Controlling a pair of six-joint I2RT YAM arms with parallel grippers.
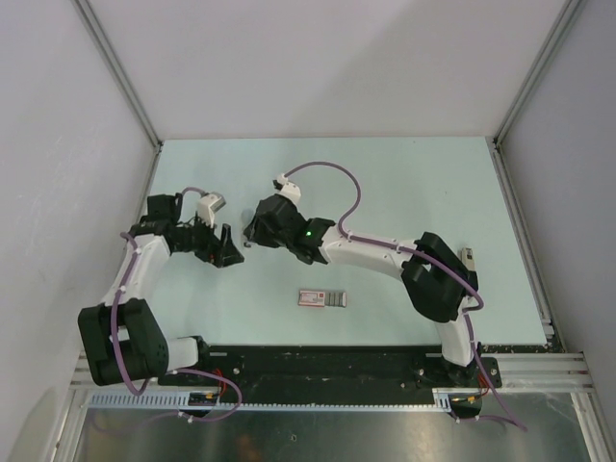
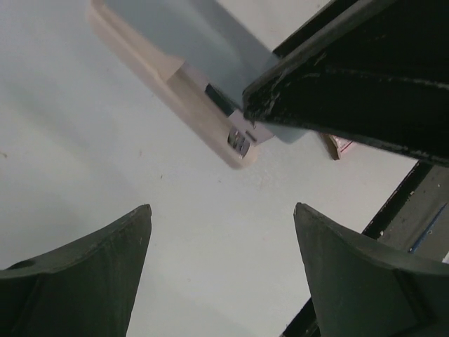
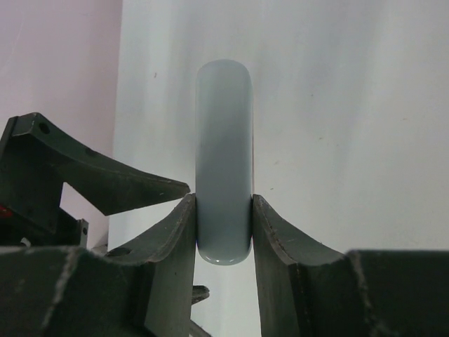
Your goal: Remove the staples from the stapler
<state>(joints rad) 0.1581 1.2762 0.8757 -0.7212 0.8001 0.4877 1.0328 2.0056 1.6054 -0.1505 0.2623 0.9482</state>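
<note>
Mid-frame, the right gripper (image 3: 223,203) is pinching the small pale blue plastic stapler (image 3: 223,126) by its sides (likely light, stiff, slippery); the left gripper (image 2: 223,210) is gaping empty.

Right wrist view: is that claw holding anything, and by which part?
Yes. The right claw is shut on the stapler, pinching its pale blue body from both sides near one rounded end. The left claw is open and empty.

Robot lab – white-walled enclosure (image 1: 318,67)
</note>
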